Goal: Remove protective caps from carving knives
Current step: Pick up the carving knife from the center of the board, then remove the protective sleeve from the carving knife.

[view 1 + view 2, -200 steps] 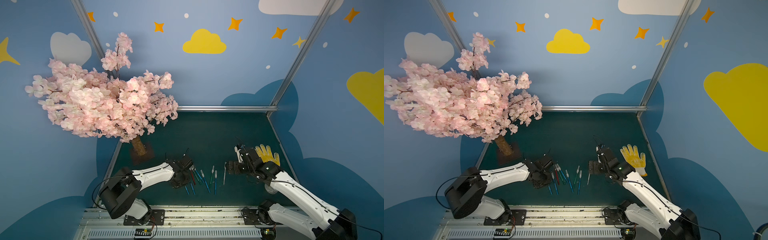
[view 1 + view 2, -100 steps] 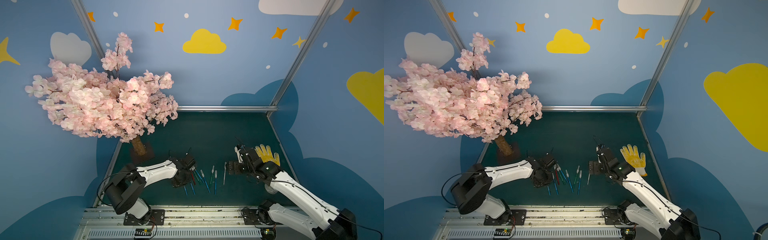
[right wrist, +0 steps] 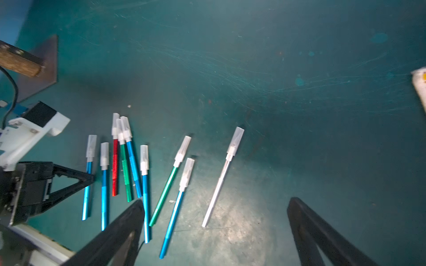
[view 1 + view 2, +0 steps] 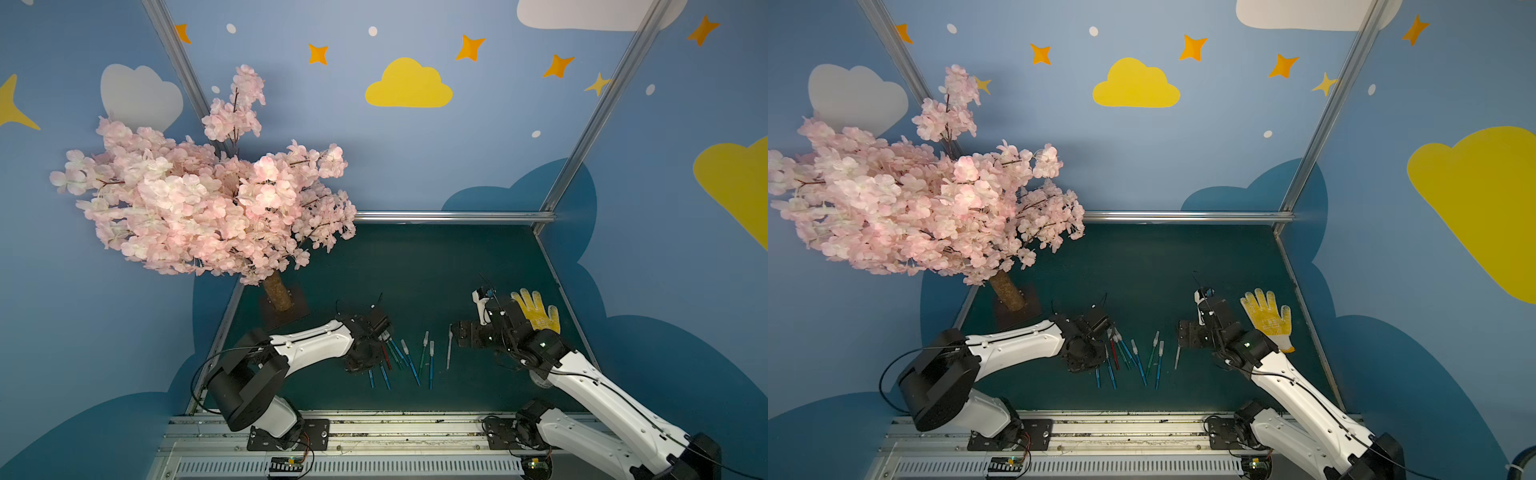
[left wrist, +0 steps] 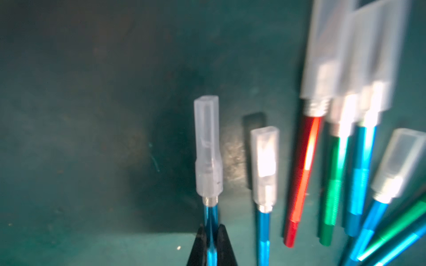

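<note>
Left wrist — blue knife [image 5: 211, 214], capped, pinched between jaws

Blue walls [image 4: 415, 166] painted with yellow clouds [image 4: 408, 85] and stars [image 4: 318, 54] enclose a dark green floor [image 4: 415, 257].

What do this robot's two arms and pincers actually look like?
The left arm and right arm have glossy white shells between chunky black joints, with thin black cables looping alongside. The left pincer and right pincer are black, each made of two tapering, triangular fingers.
</note>
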Controlling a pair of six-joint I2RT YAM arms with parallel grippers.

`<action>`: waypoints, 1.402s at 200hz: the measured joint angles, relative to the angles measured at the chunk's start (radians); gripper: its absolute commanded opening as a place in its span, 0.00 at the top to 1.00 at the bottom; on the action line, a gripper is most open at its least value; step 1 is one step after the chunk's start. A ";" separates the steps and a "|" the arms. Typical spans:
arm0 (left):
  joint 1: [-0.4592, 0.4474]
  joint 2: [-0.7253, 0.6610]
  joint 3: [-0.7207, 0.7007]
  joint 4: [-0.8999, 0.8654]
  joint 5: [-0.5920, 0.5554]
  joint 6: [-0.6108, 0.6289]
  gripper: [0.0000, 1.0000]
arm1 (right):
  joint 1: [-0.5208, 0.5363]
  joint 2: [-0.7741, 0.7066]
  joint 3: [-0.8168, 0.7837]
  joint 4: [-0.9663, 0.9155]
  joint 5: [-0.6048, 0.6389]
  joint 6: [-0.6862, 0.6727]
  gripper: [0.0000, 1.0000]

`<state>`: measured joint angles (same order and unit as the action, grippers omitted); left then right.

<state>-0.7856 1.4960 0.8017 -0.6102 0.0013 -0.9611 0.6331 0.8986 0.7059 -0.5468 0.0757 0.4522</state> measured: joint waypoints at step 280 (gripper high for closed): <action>0.000 -0.227 -0.080 0.447 0.289 0.238 0.92 | 0.080 0.437 0.245 0.266 -0.446 0.347 0.62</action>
<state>-0.7856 1.2686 0.7216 -0.1627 0.2905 -0.7227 0.7136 1.3357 0.9504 -0.2810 -0.3702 0.7990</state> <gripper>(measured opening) 0.079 0.391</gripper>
